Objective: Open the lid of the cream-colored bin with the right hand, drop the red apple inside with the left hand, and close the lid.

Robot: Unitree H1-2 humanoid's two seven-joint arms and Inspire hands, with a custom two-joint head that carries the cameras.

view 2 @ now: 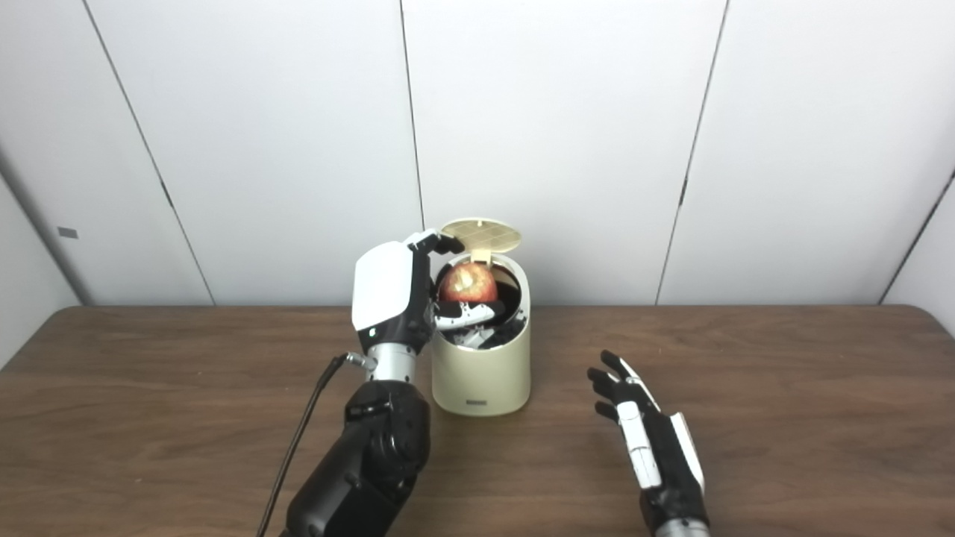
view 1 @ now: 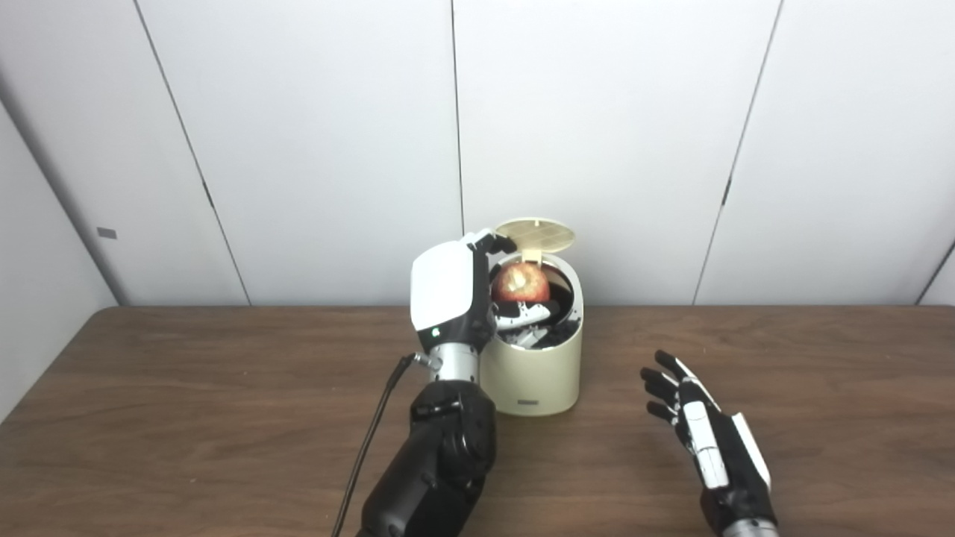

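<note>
Table (view 1: 186, 418): dark brown wood, with white wall panels (view 1: 313, 149) behind it. Bin (view 1: 533, 373): cream, round, upright near the middle of the table toward the far edge, a small grey label low on its front. Lid (view 1: 536, 231): raised on its rear hinge, ribbed underside showing, tipped up above the back of the opening. Apple (view 1: 521, 282): red with a pale yellow patch, in the mouth of the bin, about level with the rim, on the left side of the opening. My left hand (view 1: 448, 294): raised at the bin's left side, white back plate toward the cameras, fingers (view 1: 522, 317) curled over the rim and into the opening, wrapped under and around the apple; I am gripping it, and one fingertip reaches up close to the lid's left edge. Left forearm: black, rising from the bottom edge, a black cable (view 1: 369, 440) hanging along its left side. My right hand (view 2: 645, 440): low over the table to the right of the bin, well apart from it, fingers spread and pointing away toward the wall, holding nothing; I cannot tell whether it touches the wood.
</note>
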